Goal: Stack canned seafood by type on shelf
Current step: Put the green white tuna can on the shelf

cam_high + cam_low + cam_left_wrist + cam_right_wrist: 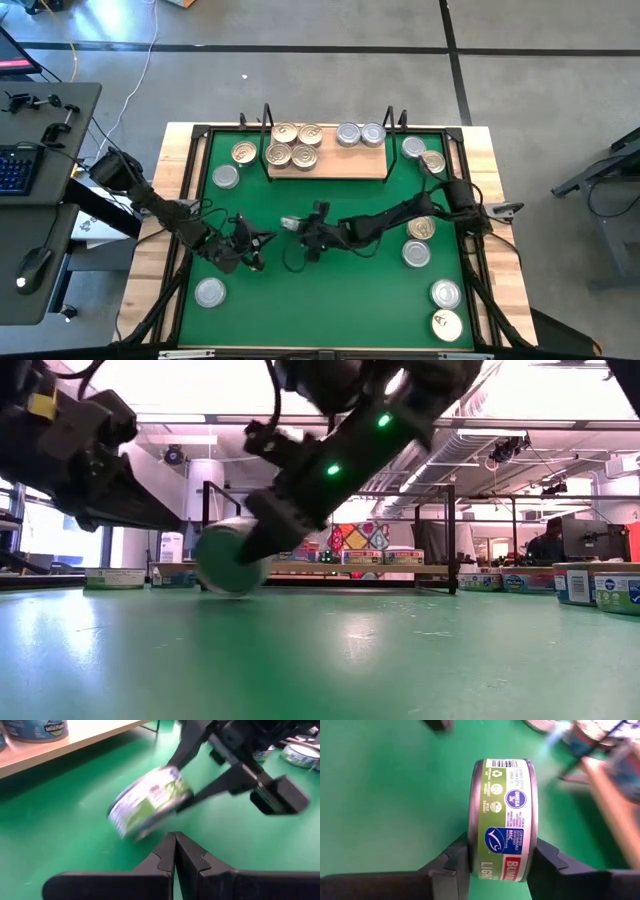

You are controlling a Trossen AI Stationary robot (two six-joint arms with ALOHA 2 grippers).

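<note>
My right gripper (pixel 502 862) is clamped on a tuna tin (pixel 504 817) with a green label. The tin stands on edge between my two fingers (pixel 451 865), one flat face pressed against each pad, the label band facing my wrist camera. From above, the right gripper (pixel 298 225) sits over the middle of the green mat (pixel 330 290), in front of the shelf (pixel 327 163), with the arm reaching in from the right side of the table.

In the low view the held tin (pixel 228 558) is tilted, its lower rim at or just above the mat; I cannot tell whether it touches. My left wrist camera sees the same tin (pixel 149 802) on a slant in the right gripper's grasp, just beyond my left fingertips.

My left gripper (pixel 250 248) has its fingers (pixel 167 855) pressed together, holding nothing. It hovers just left of the right gripper, near the tin but apart from it.

Shelf: a wooden board at the back of the mat. Four gold-lidded tins (pixel 294 145) grouped at its left end, two silver-lidded tins (pixel 361 134) toward its right end.

Other tins lie loose on the mat: two left of the shelf (pixel 235 163), one at front left (pixel 210 292), several down the right side (pixel 432 240).
</note>
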